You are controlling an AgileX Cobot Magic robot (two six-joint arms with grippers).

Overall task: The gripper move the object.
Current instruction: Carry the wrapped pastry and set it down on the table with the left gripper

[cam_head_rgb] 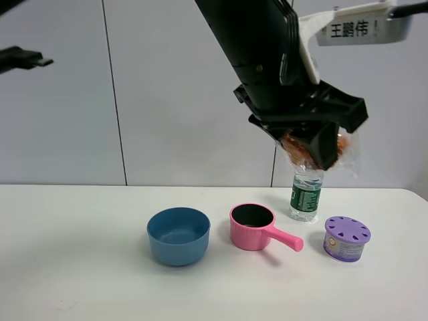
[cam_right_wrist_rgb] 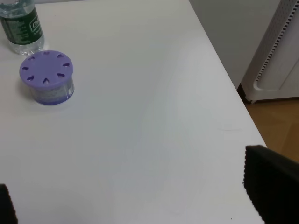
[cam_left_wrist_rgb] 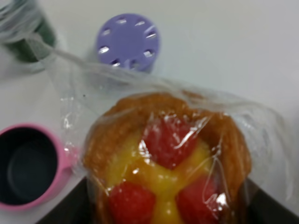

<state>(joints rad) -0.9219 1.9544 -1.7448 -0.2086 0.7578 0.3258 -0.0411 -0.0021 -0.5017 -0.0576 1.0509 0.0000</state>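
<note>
A plain white table fills the lower part of the exterior view; behind it stands a pale panelled wall with 2 thin vertical seams; the right wrist view shows the table's far edge, a strip of wood-coloured floor beyond it and a white ribbed unit standing there.

On the table sit 4 things in a loose row: a blue bowl; a pink saucepan with a dark inside, just beside the bowl, its handle towards the purple side; a clear water bottle with a green label, behind; and a purple-lidded container, near the bottle.

The tart is off the table, held in the air well above it; in the exterior view it hangs over the bottle's top; the left wrist view shows the saucepan and the purple lid below it.

It is round, with a golden-brown crust, a glossy yellow filling and 3 red pieces on top; crinkly clear plastic wraps it and sticks out loosely to the side.

The left gripper, on a thick black arm reaching across the middle, has its jaws clamped on the tart; the right gripper holds nothing, its 2 black fingers spread wide at the edges of its own view, over bare table.
</note>
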